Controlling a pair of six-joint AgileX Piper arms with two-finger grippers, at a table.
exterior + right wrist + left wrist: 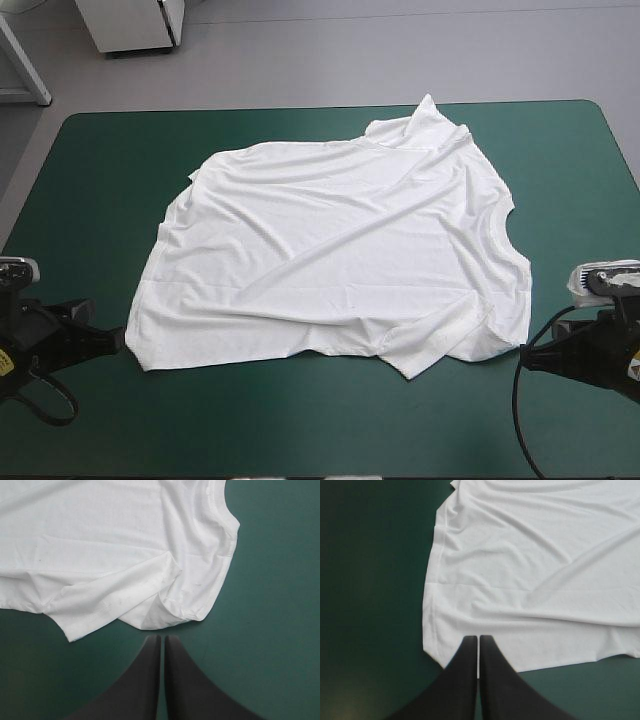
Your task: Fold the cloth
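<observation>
Left gripper [478, 638], closed, points at the spread T-shirt [330, 250].

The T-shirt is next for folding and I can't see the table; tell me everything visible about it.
The T-shirt is white, short-sleeved, thin and soft-looking, spread mostly flat on the teal-green cover with long diagonal wrinkles. One sleeve lies folded over at its near right corner; the far corner bunches into a peak. The shut left tool and right tool point at its near corners; neither holds it.
</observation>
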